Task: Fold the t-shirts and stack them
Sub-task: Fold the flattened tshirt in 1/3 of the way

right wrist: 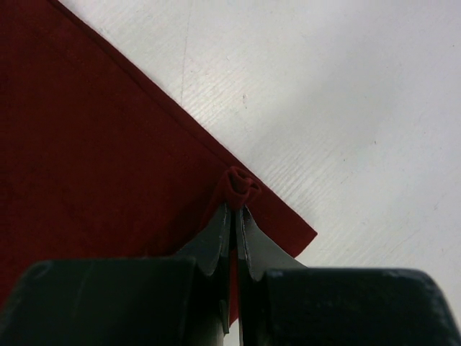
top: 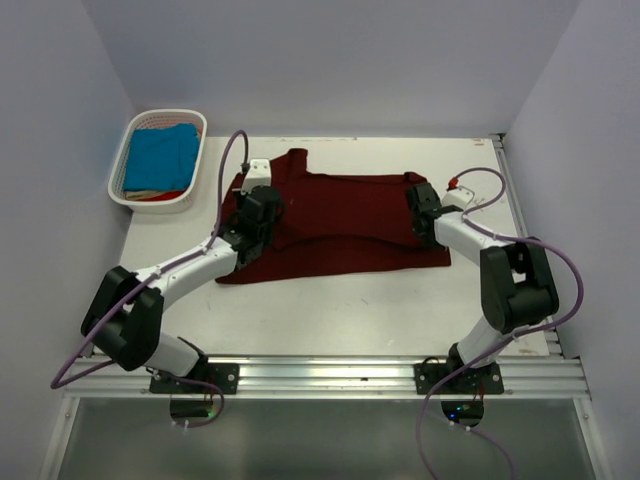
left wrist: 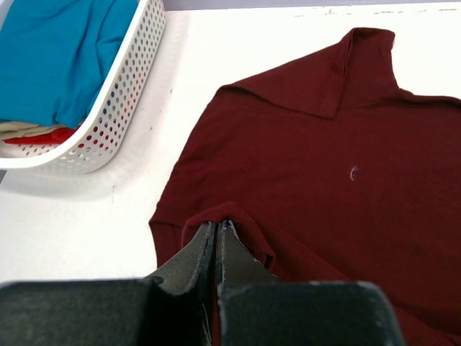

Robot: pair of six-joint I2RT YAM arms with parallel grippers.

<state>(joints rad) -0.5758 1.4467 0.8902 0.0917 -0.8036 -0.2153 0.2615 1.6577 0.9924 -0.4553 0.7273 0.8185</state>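
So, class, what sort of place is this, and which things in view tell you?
Probably a robotics lab test cell: plain walls box in a white table, two robot arms are bolted to a metal rail, and a maroon t-shirt lies spread out.

The light was bright, soft and even, coming from above. The white counter (top: 330, 300) looked nearly washed out, with a faint shadow under the basket (left wrist: 115, 101). In the wrist views the left hand (left wrist: 216, 234) and right hand (right wrist: 236, 209) sat dark and slightly blurred near the lens.
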